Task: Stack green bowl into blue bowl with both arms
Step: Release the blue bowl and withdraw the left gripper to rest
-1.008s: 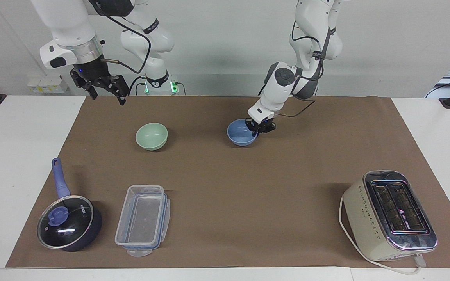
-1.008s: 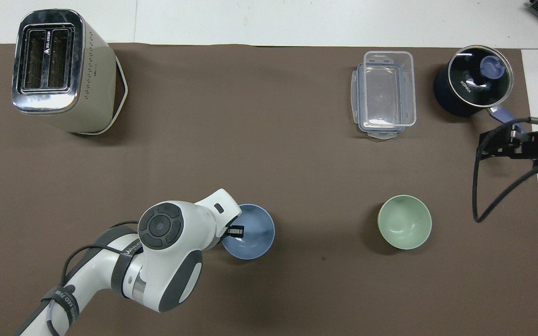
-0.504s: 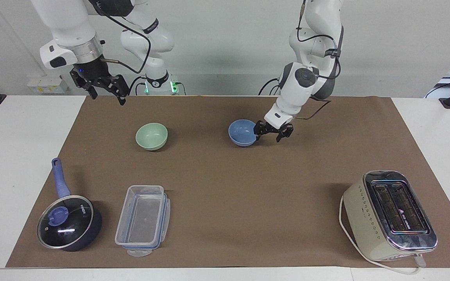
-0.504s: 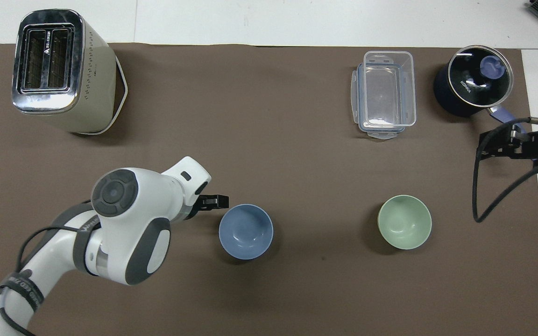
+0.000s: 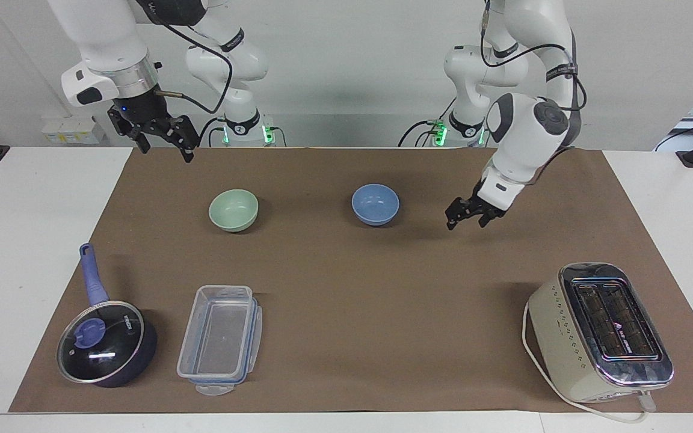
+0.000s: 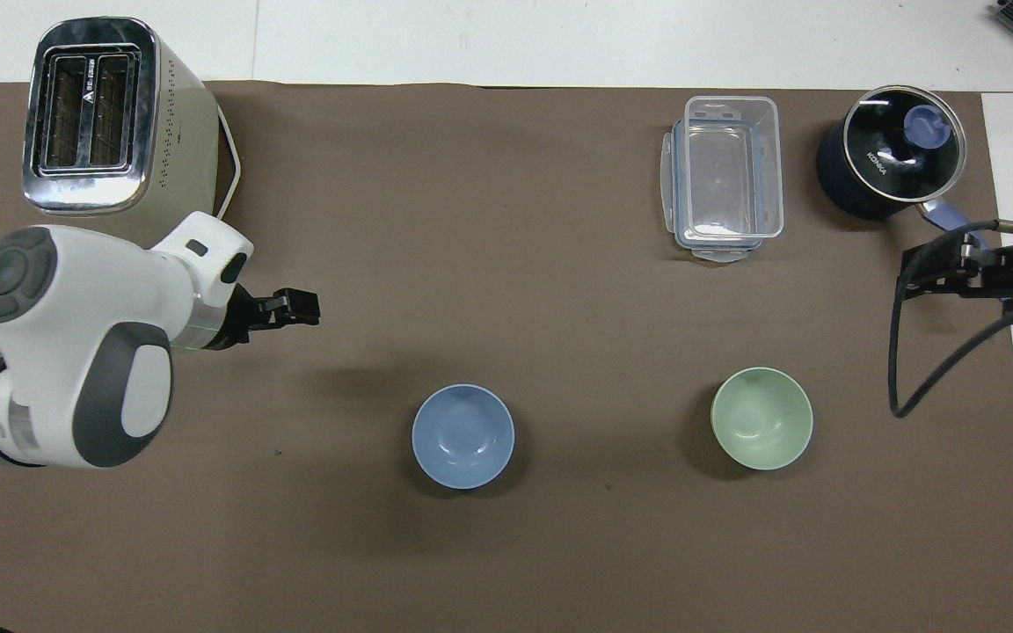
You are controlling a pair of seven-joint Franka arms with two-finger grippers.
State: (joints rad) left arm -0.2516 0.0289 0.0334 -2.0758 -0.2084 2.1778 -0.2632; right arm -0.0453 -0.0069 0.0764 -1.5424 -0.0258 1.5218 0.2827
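**Inspection: both bowls on the mat, neither held, stack not yet made**

The small round pale mint-green bowl (image 5: 233, 210) sits upright on the brown paper mat (image 5: 346, 288), toward the right arm's end of the table. The small round light periwinkle-blue bowl (image 5: 375, 204), same size, stands beside it toward the left arm's end, at about the same distance from the robots. The two are well apart and both appear empty.

Governing relation: the green bowl lies on the right arm's side, with the blue bowl between it and the left gripper. The right gripper (image 5: 163, 139) is raised over the mat, up and to the outside of the green bowl — in my judgement it is the nearer tool for the pick. The bowls being round, no long axis constrains the approach; a grip over the rim looks the natural one.

Tool state: the right gripper's fingers stand apart, holding and touching nothing. The left gripper (image 5: 468, 216) hangs low over bare mat, apart from the blue bowl on the side toward its own end of the table, fingers spread — empty as well.

Other items noted, clear of the working area: a cream and chrome toaster (image 5: 600, 332), a clear plastic container (image 5: 220, 339), and a dark lidded saucepan (image 5: 106, 343).
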